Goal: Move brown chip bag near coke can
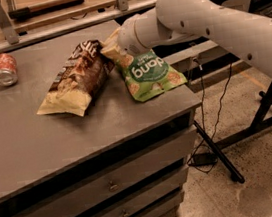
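The brown chip bag [76,78] lies slantwise on top of the grey bench [45,143]. Its cream-yellow bottom end points toward the front-left, and its dark top end is raised a little at the back-right. At that raised end is the claw [108,42], at the tip of the thick white arm [204,20] that reaches in from the right. It is clamped on the bag's bunched top corner, though the wrist hides most of it.

The coke can [5,69] lies on its side well to the left of the brown chip bag, toward the back, with its silver end facing forward. The two are apart, with bare bench top between them.

Just to the right of the brown chip bag lies a smaller green snack bag [147,74]. Its far end is tucked under the wrist, and it seems to touch the brown bag's top end.

Below the brown chip bag, the bench front carries a stack of drawers [111,184]. Further right of it, a black cable [204,111] hangs down to the speckled floor beside a black stand leg [218,154].
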You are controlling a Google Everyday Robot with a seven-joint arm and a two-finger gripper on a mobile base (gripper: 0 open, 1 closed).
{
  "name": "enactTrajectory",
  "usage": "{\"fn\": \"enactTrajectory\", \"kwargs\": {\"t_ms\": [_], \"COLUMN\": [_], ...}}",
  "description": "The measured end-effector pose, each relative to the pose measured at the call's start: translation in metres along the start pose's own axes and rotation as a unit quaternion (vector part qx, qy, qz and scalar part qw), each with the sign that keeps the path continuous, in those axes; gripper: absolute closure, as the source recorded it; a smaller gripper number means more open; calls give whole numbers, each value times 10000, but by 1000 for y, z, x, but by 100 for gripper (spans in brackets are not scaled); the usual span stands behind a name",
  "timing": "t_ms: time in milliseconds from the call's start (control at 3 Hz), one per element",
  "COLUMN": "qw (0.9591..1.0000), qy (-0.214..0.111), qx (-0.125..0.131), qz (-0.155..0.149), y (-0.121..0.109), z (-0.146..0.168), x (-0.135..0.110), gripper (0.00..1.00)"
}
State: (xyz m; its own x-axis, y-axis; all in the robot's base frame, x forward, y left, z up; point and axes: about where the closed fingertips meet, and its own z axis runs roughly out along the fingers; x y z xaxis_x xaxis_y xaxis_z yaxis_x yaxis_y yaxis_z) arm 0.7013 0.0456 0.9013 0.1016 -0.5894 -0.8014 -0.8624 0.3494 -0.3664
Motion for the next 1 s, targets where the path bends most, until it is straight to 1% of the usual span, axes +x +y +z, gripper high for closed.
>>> {"fn": "enactTrajectory", "kwargs": {"t_ms": [333,667,1000], "qw": [9987,9953,9942], "qy": [-12,45,27], "qx": [494,937,1033], "qz": [141,227,299], "y": [-23,-62,-97], "z": [3,13,29], "x": [5,21,29], "gripper": [100,100,100]}}
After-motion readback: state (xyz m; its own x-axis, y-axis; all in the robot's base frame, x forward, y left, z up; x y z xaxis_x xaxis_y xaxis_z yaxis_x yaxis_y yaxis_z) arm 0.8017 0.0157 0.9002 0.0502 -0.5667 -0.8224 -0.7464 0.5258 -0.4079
